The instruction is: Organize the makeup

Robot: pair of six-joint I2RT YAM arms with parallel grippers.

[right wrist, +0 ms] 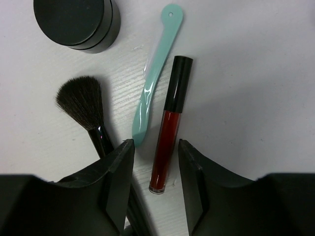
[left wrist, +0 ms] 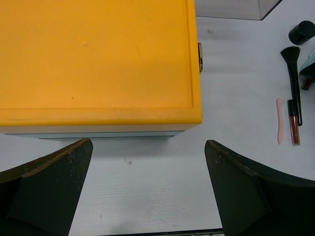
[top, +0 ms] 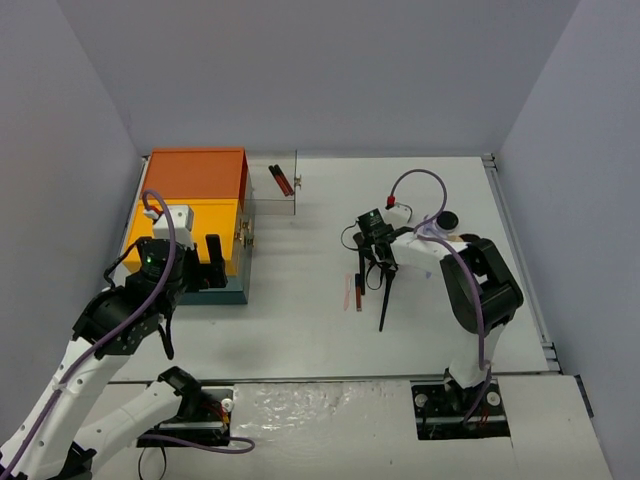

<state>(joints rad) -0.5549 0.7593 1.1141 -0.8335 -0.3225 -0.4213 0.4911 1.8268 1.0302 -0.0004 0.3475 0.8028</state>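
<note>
Right gripper (right wrist: pixel 155 153) is hanging over the red gloss tube (right wrist: pixel 167 128), which is lying flat on the table (right wrist: pixel 256 98). The jaws are standing a little apart and straddling the tube's clear lower end, with bare table showing on each side, so they are pinching nothing yet. The teal spatula (right wrist: pixel 155 81) is lying just left of the tube, its tip almost at the finger (right wrist: pixel 115 172) on that side. The black brush (right wrist: pixel 81 101) is lying left of the spatula, its handle running under the same finger. The black jar (right wrist: pixel 78 22) is sitting beyond the tube and to the left, well apart from it.

Risks I am logging:
- The tube is lying slightly askew to the jaws, so a squeeze may be rolling or swivelling it out instead of seating it.
- A grip this near the tube's end is likely leaving the capped end drooping on the lift.
- The brush-side finger may be catching the spatula tip or the brush handle and dragging either along.
- I cannot tell from the wrist view how high the fingertips are standing above the table; too high, and they may be skating over the round tube.

Left gripper (left wrist: pixel 147 191) is waiting far left of the tube beside the orange-topped box (left wrist: pixel 98 59), jaws spread wide and empty. I am judging it no threat.
</note>
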